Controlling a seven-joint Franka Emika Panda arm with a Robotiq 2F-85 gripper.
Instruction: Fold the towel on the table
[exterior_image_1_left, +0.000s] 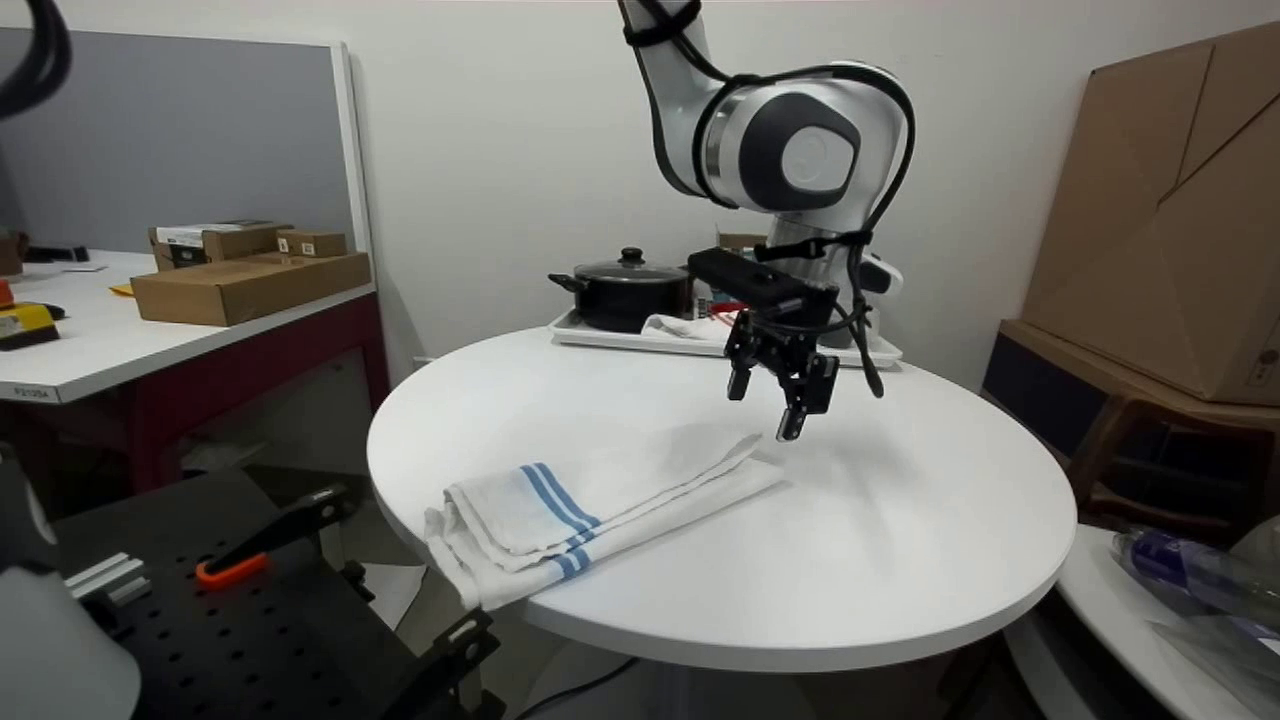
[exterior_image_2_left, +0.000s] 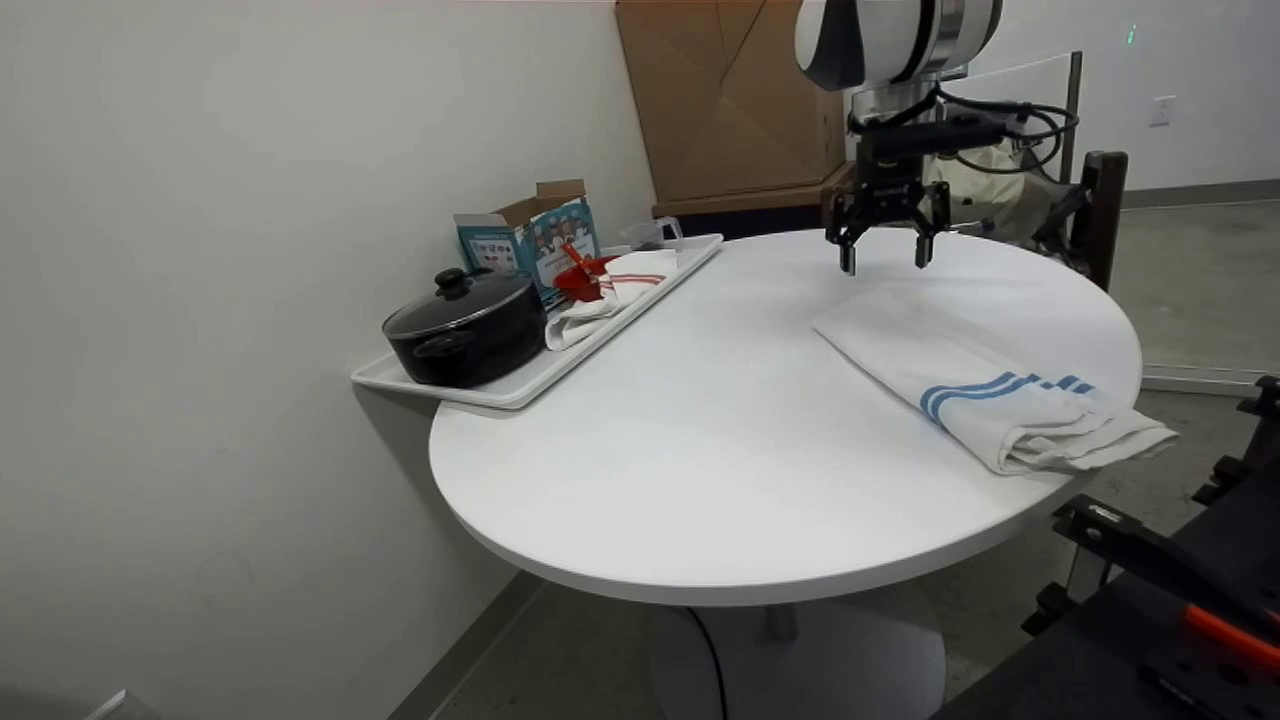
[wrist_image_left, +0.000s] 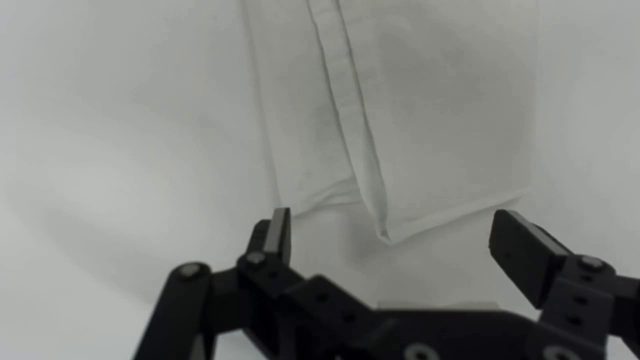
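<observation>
The white towel with blue stripes (exterior_image_1_left: 620, 540) lies folded in uneven layers on the round white table (exterior_image_1_left: 850, 570). Its striped end is bunched and sticks out past the table edge. It shows also in an exterior view (exterior_image_2_left: 930, 355), with its plain end under the gripper. My gripper (exterior_image_1_left: 764, 405) is open and empty, pointing down above the table by the towel's plain end; it shows also in an exterior view (exterior_image_2_left: 886, 258). In the wrist view the towel's folded end (wrist_image_left: 445, 110) shows ahead of and between the open fingers (wrist_image_left: 392, 220), with one corner pointing toward the gripper.
A white tray (exterior_image_2_left: 450, 395) at the table's wall side holds a black lidded pot (exterior_image_2_left: 465, 330), a blue box (exterior_image_2_left: 550, 240), red utensils and a red-striped cloth (exterior_image_2_left: 635, 275). A black perforated surface (exterior_image_1_left: 280, 620) stands near the towel's overhanging end. Cardboard boxes (exterior_image_1_left: 250, 285) sit on a desk.
</observation>
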